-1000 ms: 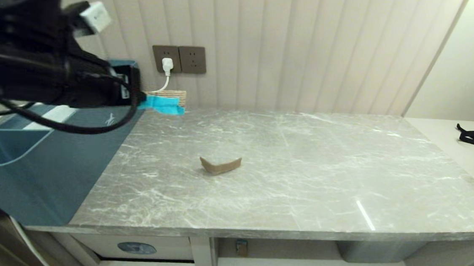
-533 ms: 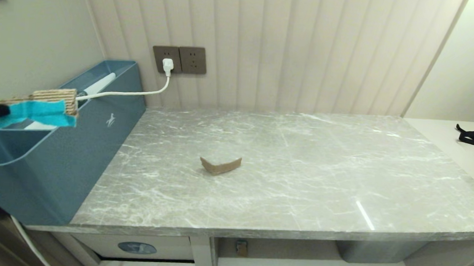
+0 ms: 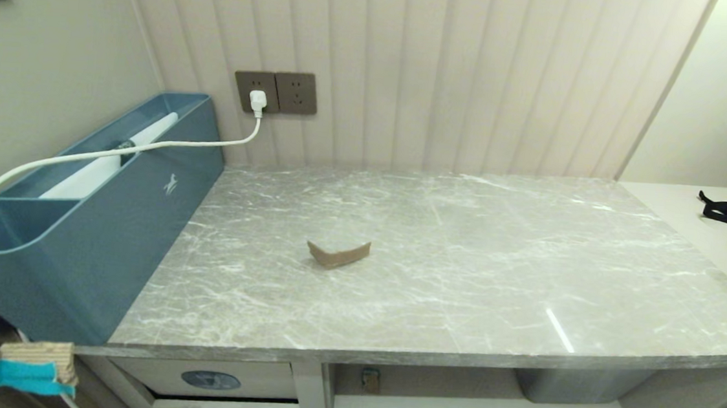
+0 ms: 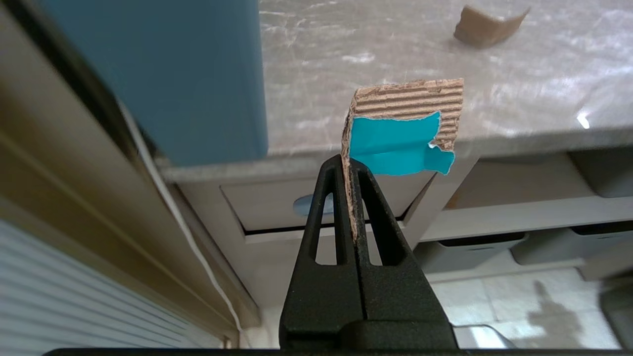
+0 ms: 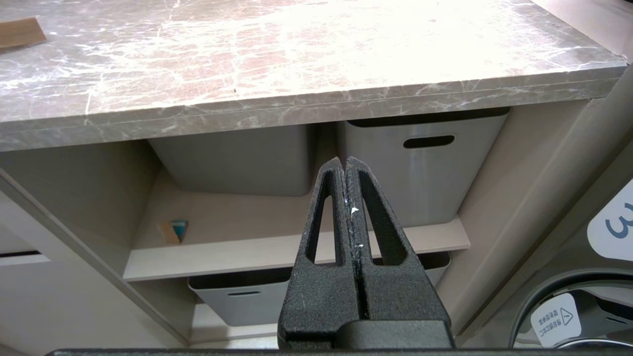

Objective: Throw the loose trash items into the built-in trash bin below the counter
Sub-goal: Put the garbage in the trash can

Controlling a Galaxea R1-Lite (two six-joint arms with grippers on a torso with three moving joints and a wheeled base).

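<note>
Left gripper (image 4: 352, 170) clamped tight on a torn corrugated cardboard scrap with teal tape (image 4: 405, 131), hanging low off the front left corner of the grey marble-look counter (image 3: 462, 270), ahead of the beige bin flap with its blue oval sticker (image 3: 210, 380). Open air between scrap and flap. Big teal box (image 3: 76, 233) hard against the counter's left edge. Curved brown cardboard scrap (image 3: 337, 254) alone mid-slab. Right gripper (image 5: 346, 165) pressed shut on nothing, below the counter's front edge, facing grey plastic tubs (image 5: 425, 163). Small taped scrap (image 5: 174, 231) on the shelf.

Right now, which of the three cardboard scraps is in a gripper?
The taped scrap, clamped in the left gripper in front of the trash flap. The curved scrap lies on the counter; the small scrap sits on the shelf.
</note>
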